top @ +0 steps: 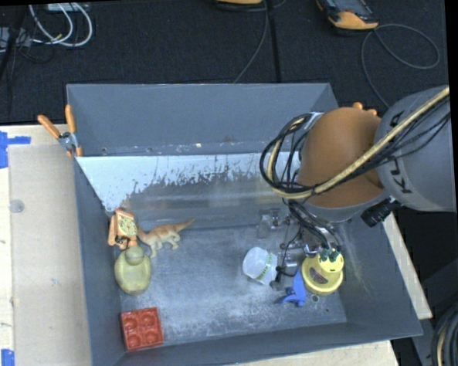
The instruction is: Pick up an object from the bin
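Red studded brick (142, 328) sat in grey bin's (213, 303) lower-left corner. Above it were a yellowish gourd (132, 271), a small orange block (124, 226) & an orange dino (164, 234), long axis approx. left-right. Mid-right, a pale cup (259, 265) lay on bin floor just left of gripper (287, 269); couldn't tell which way cup pointed. Gripper apart or together: couldn't tell. Blue piece (295, 295) & yellow round toy (323, 272) lay just below/right.
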`<state>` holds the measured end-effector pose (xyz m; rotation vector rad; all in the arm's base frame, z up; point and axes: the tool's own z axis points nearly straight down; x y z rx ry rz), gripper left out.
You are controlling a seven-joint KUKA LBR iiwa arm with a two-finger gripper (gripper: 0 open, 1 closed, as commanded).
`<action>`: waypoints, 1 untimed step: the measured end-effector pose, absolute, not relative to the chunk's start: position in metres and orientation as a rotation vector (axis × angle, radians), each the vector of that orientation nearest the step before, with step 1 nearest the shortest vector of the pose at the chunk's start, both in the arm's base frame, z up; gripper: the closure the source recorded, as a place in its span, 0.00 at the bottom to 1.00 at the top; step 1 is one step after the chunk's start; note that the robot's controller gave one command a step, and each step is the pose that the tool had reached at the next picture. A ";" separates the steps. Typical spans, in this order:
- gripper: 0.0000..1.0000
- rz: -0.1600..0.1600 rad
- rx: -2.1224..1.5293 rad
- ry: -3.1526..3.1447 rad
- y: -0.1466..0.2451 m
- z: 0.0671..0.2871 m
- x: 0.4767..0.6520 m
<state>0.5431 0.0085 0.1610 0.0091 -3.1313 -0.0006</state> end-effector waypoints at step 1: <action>0.00 -0.001 0.009 -3.139 0.008 0.165 0.545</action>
